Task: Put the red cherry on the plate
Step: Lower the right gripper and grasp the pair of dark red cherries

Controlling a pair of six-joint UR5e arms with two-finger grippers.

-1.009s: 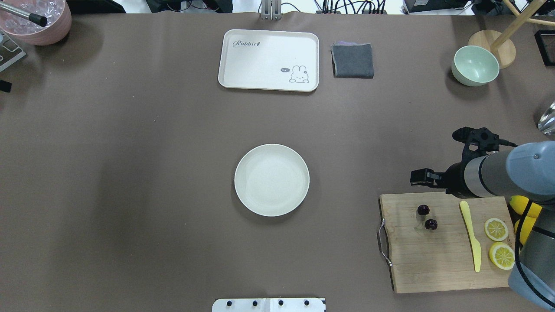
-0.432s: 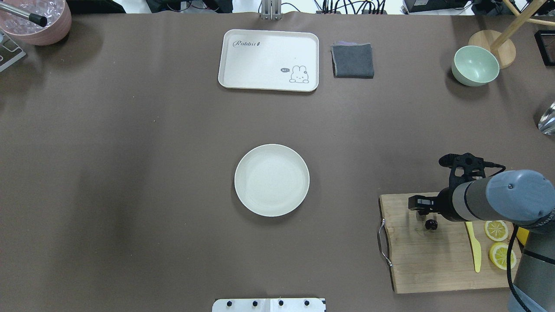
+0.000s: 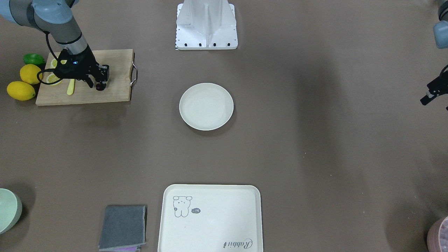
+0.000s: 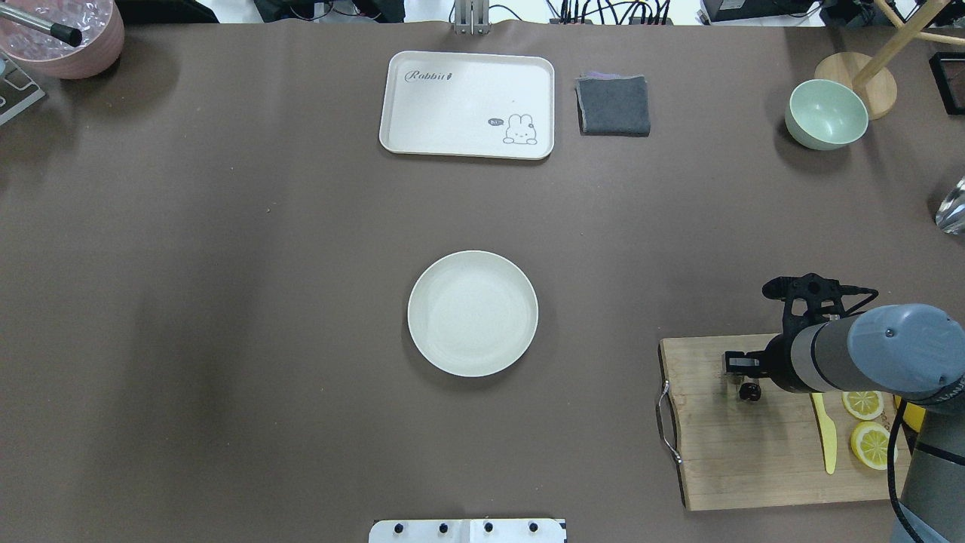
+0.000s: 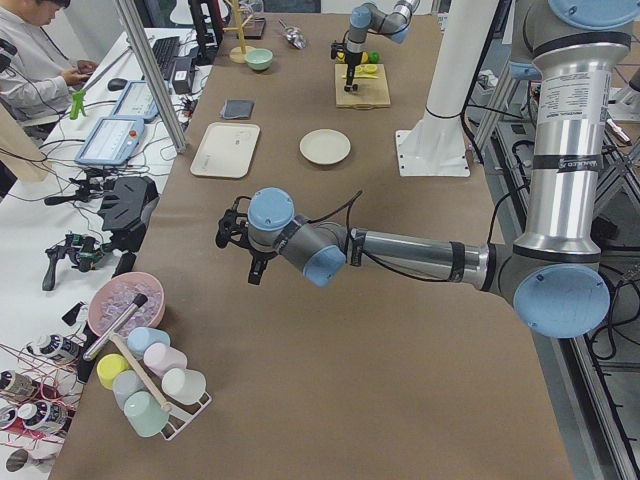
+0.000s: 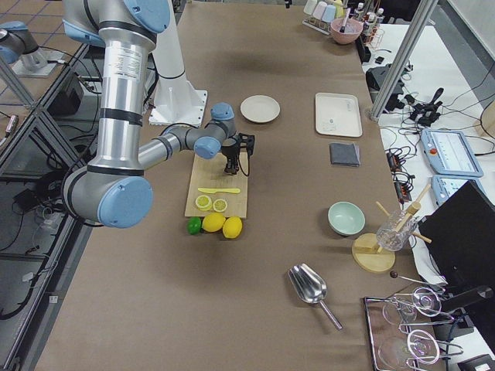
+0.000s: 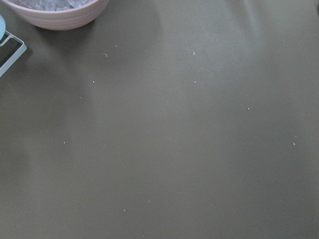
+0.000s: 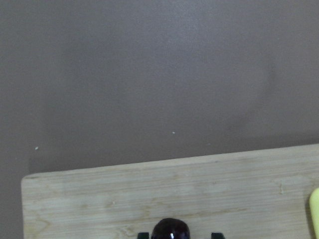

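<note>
Maroon red cherry [image 4: 749,391] sits on wooden board [image 4: 754,452], 1 fruit between parted jaws of right tool [image 4: 737,375] | step: grasp | advice: close gently on fruit, lift straight so the joined twin follows, clear board before heading to plate [image 4: 473,313] | left tool [image 3: 429,95]: spread wide

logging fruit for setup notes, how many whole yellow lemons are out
2. One lemon sits just off the cutting board, beside a green lime; the other lemon is right next to it. None looks hidden.
</note>
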